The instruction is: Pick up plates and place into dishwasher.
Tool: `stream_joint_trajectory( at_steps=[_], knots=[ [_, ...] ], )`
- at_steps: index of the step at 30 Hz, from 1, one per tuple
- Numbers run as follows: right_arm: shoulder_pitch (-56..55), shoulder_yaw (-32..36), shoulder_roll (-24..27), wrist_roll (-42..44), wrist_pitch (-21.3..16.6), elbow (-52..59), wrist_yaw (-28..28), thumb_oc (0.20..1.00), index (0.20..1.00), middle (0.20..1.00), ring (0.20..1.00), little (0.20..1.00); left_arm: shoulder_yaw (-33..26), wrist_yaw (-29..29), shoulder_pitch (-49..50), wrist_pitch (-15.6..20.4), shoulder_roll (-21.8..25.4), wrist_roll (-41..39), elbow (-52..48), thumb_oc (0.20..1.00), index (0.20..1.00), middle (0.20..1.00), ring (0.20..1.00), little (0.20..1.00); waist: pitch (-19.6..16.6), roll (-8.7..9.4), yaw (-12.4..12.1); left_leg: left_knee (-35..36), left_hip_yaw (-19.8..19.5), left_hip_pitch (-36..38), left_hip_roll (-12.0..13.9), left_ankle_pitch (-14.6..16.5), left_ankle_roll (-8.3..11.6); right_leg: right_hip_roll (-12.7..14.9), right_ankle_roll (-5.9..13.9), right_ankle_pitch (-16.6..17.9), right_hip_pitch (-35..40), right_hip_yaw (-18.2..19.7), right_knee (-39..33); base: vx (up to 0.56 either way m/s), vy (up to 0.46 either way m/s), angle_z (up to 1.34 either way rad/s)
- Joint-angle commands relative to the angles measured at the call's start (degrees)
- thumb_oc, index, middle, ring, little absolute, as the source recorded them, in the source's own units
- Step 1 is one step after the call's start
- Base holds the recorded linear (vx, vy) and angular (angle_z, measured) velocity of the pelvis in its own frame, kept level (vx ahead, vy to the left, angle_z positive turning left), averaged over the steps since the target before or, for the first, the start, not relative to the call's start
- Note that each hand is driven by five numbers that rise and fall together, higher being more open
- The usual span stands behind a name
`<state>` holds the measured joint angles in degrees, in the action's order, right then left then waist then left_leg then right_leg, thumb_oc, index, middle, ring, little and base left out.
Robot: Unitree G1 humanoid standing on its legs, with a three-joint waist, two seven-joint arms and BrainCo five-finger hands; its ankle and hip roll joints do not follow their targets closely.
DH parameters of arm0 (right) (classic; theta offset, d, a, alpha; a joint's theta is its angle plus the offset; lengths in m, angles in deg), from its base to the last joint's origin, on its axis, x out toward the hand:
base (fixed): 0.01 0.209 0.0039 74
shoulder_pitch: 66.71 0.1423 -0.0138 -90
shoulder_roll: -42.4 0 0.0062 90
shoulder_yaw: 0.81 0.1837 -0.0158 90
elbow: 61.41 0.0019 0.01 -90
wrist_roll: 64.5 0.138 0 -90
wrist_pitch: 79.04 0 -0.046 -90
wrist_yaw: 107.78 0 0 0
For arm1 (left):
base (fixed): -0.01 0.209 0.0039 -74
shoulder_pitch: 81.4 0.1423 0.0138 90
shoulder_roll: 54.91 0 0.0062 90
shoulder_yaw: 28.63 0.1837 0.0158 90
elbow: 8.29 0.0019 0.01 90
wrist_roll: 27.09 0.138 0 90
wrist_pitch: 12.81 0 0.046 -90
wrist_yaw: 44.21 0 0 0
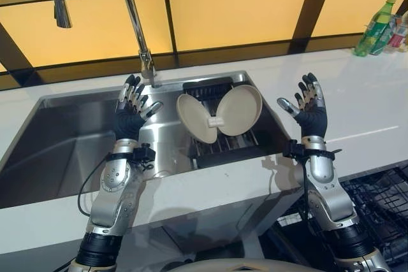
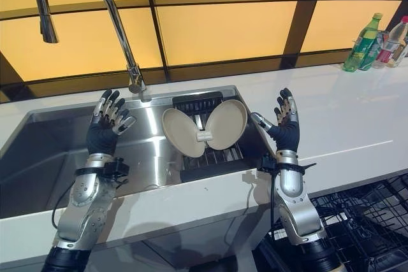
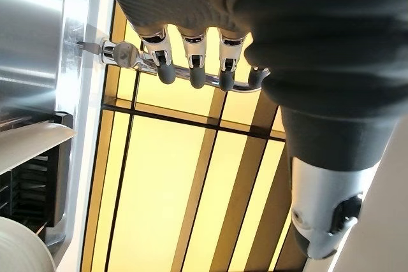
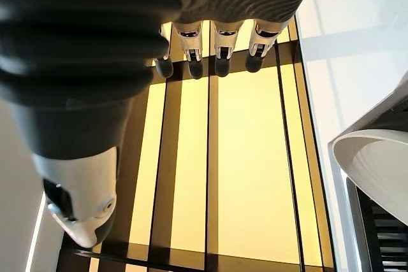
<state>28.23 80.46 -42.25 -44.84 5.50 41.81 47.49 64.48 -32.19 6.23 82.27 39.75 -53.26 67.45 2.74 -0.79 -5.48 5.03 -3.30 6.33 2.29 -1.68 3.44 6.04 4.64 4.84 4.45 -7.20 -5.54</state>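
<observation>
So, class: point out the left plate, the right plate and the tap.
left plate (image 1: 196, 119), left eye view, on its cream inner face.
right plate (image 1: 242, 109), left eye view, centre of its face.
tap (image 2: 115, 14), right eye view, on the curved chrome neck.

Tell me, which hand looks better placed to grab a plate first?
Probably the right hand: it is raised open beside the right plate, with the dishwasher rack below on its side. The left hand, also open, is near the left plate.

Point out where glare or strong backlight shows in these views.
Left eye view: the amber backlit wall panels glow evenly, and the steel sink carries a soft sheen. Left wrist view: a bright streak runs down the sink's steel wall, and the left hand stands dark against the panels. Right wrist view: the right hand is likewise silhouetted, and the white countertop looks washed out.
</observation>
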Motion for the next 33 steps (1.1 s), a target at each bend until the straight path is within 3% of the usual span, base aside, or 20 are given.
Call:
stream_joint_trajectory(
  at_steps=[1, 6, 13, 19, 28, 33],
  knots=[
    [-0.2, 3.2, 0.5, -0.4, -2.1, 4.6, 1.1, 1.000, 1.000, 1.000, 1.000, 1.000, -2.4, -1.7, -2.5, 1.0, 4.0, 9.2, 0.4, 1.000, 1.000, 1.000, 1.000, 1.000, -2.8, 0.17, 0.9, -0.9, 1.3, -1.5, -1.9, 1.1, -1.92, -2.2, -1.84, -3.8, 1.6, -1.4, 0.5, 0.08, 0.009, -0.01],
    [-1.1, 4.5, 2.2, 1.4, -0.8, 5.1, 1.8, 1.000, 1.000, 1.000, 1.000, 1.000, -4.2, -5.5, -2.3, 0.4, 10.1, 19.6, 3.0, 1.000, 1.000, 1.000, 1.000, 1.000, -3.1, -0.30, 1.7, -1.0, 2.2, -1.4, -1.8, 1.1, -1.74, -2.1, -1.65, -3.7, 1.2, -0.6, 0.5, 0.08, 0.033, -0.03],
    [-1.7, 4.8, 4.6, 3.2, 0.0, 3.4, 3.6, 1.000, 1.000, 1.000, 1.000, 1.000, -5.7, -3.6, -3.5, 4.4, 18.7, 28.5, 8.7, 1.000, 1.000, 1.000, 1.000, 1.000, -2.9, -1.31, 3.1, -1.3, 3.2, -1.0, -2.2, 2.1, -1.87, -1.6, -1.18, -3.8, 0.8, 1.0, 0.5, 0.10, 0.090, -0.12],
    [-2.7, 5.4, 5.8, 4.0, 1.1, 3.3, 5.0, 1.000, 1.000, 1.000, 1.000, 1.000, -5.1, -3.9, -3.4, 5.9, 22.8, 37.1, 11.2, 1.000, 1.000, 1.000, 1.000, 1.000, -2.4, -1.57, 4.2, -2.3, 4.2, -0.9, -2.7, 2.9, -2.27, -1.0, -0.63, -3.4, 0.5, 2.6, 0.5, 0.11, 0.099, -0.15],
    [0.2, 5.5, 11.4, 6.9, 1.0, 0.8, 6.8, 1.000, 1.000, 1.000, 1.000, 1.000, 1.5, 2.2, -7.8, 6.7, 28.7, 51.2, 16.1, 1.000, 1.000, 1.000, 1.000, 1.000, 2.1, -3.08, 6.3, -5.8, 5.0, -3.8, -4.5, 4.0, -3.08, 0.6, 0.29, -2.3, -2.8, 5.7, 2.0, 0.03, 0.153, -0.11],
    [0.7, 6.4, 13.6, 7.9, 0.1, 0.0, 8.5, 1.000, 1.000, 1.000, 1.000, 1.000, 4.0, 2.0, -9.2, 4.5, 33.9, 59.8, 16.8, 1.000, 1.000, 1.000, 1.000, 1.000, 5.1, -3.84, 7.1, -6.9, 4.9, -5.1, -5.4, 4.3, -3.68, 1.5, 1.13, -1.9, -4.3, 7.5, 2.9, 0.01, 0.122, -0.11]
  ],
)
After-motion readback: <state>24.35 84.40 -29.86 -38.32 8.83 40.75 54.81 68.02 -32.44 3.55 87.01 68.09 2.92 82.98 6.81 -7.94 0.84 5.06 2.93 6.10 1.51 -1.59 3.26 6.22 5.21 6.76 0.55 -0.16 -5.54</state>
